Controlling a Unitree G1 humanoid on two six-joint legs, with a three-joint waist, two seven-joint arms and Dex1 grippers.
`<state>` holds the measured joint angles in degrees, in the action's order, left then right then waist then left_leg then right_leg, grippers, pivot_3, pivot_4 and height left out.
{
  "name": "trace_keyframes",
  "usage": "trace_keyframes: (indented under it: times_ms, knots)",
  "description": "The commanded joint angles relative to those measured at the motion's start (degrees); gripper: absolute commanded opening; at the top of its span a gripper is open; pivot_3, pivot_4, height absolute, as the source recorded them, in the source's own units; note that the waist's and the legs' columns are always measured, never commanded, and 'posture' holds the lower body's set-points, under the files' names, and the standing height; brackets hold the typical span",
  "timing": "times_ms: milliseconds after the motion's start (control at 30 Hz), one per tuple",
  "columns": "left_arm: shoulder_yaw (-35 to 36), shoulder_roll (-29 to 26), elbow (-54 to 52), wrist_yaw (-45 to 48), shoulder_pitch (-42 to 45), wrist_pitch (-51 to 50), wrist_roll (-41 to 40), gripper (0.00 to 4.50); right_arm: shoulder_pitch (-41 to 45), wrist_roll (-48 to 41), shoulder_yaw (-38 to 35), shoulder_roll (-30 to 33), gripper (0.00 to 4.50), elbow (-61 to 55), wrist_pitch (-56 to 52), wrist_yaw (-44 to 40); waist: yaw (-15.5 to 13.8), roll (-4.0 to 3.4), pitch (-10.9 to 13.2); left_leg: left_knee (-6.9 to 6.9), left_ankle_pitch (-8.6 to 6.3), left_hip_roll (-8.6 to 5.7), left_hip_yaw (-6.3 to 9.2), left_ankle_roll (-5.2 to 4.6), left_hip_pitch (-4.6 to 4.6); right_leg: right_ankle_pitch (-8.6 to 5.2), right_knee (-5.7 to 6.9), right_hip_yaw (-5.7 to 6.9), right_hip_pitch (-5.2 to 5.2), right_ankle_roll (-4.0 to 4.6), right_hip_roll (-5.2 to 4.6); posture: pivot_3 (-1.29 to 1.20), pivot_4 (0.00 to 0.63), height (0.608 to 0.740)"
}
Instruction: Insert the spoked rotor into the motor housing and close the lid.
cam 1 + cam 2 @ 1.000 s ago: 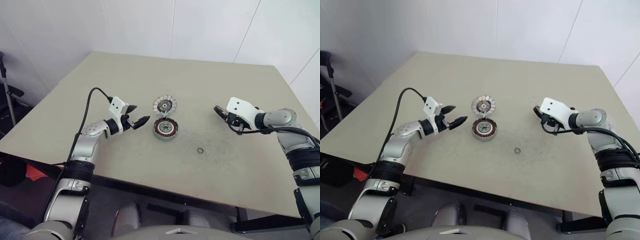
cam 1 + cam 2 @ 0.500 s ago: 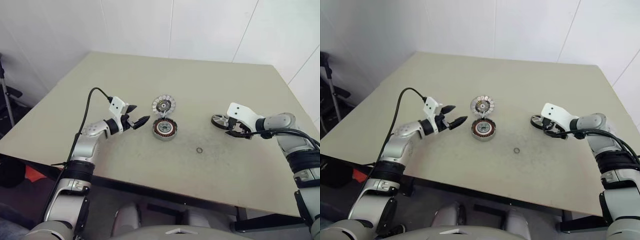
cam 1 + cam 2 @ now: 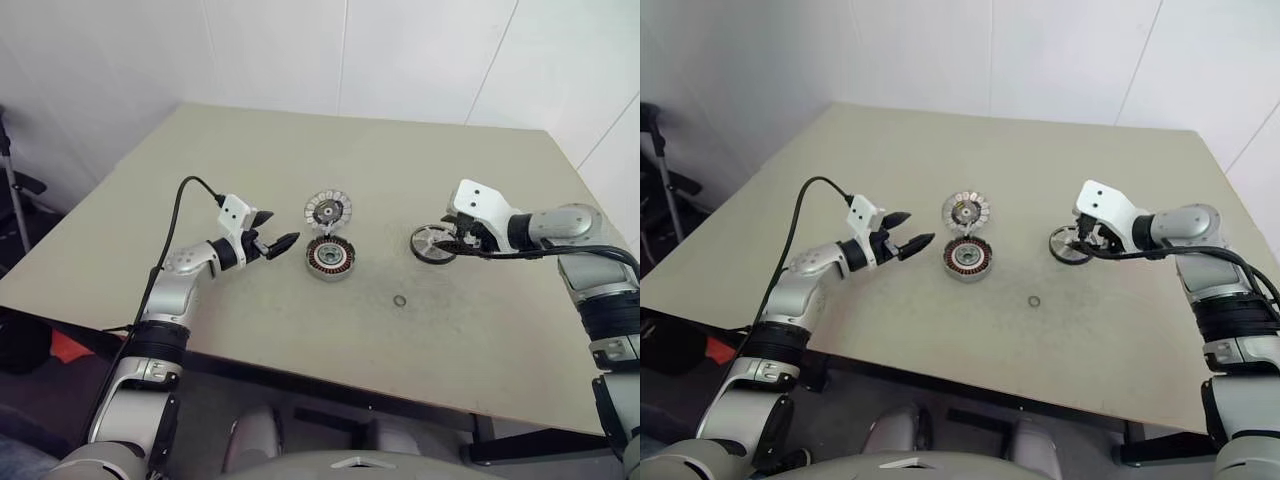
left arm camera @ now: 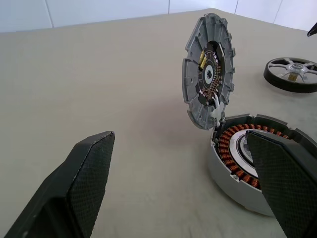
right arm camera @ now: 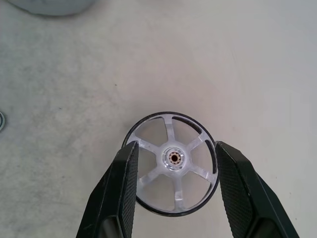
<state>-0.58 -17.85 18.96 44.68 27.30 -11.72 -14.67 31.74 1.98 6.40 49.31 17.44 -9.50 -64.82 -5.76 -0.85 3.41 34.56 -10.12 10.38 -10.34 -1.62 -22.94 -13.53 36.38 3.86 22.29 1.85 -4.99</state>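
Note:
The spoked rotor (image 3: 432,243), silver spokes in a dark rim, lies on the table at the right. My right gripper (image 5: 176,145) is open just behind and above it, and along its fingers the rotor (image 5: 171,163) shows between the two black fingertips. The motor housing (image 3: 331,258) with copper windings sits at the table's middle. Its ribbed lid (image 3: 329,210) stands raised at the far side, still joined to the housing. My left gripper (image 3: 278,228) is open, level, a short way left of the housing with nothing between its fingers.
A tiny metal ring (image 3: 400,300) lies on the beige table (image 3: 250,330) between the housing and the rotor, nearer the front edge. A black cable loops from my left wrist. White walls stand behind the table.
The right gripper has opened, and the rotor now lies in plain sight on the table. The right hand has since risen and tipped over it. The left arm has kept still.

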Motion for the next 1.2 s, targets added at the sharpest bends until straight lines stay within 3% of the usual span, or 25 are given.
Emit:
trace_keyframes:
  times_ms: [33,200,400,800,1200]
  knots:
    - [0.17,-0.02,-0.54,0.21,1.63,1.07,-0.05,4.50,-0.60,-3.71,-2.63,1.01,2.74,-4.73,-1.12,-1.87,-0.10,0.00,0.00,0.00,0.00,0.00,0.00,0.00,0.00,0.00,0.00,0.00,0.00,0.00,0.00,0.00,0.000,0.740]
    - [0.07,0.20,-0.35,0.20,1.57,1.10,0.06,4.50,-3.20,-6.74,-2.70,1.20,2.74,-6.54,-2.02,-4.52,-0.13,0.00,0.00,0.00,0.00,0.00,0.00,0.00,0.01,0.00,-0.01,0.00,0.00,0.00,0.00,0.00,0.000,0.740]
    - [0.12,0.27,-0.59,0.21,1.06,0.86,0.06,4.50,-12.41,-16.71,-4.34,1.81,2.74,-14.43,-10.83,-11.66,-0.62,-0.01,-0.01,-0.09,-0.01,0.00,0.03,-0.03,0.00,0.00,-0.21,0.03,-0.07,0.00,0.00,0.00,0.000,0.740]
    - [0.17,0.36,0.06,0.46,1.29,0.81,0.15,4.50,-13.70,-17.90,-1.71,-1.64,2.74,-13.85,-14.96,-9.85,-0.51,-0.01,-0.01,-0.22,-0.01,0.00,0.02,-0.01,0.17,-0.01,-0.52,0.04,-0.27,-0.03,0.01,0.00,0.000,0.740]
    - [0.39,-0.54,-1.11,0.50,0.72,0.19,0.01,4.50,-13.54,-13.76,1.37,-4.01,2.74,-8.44,-8.99,-8.55,-0.61,-0.02,-0.01,-0.36,-0.02,-0.04,0.03,-0.03,0.13,0.00,-0.61,0.09,-0.27,-0.02,0.00,0.00,0.000,0.740]
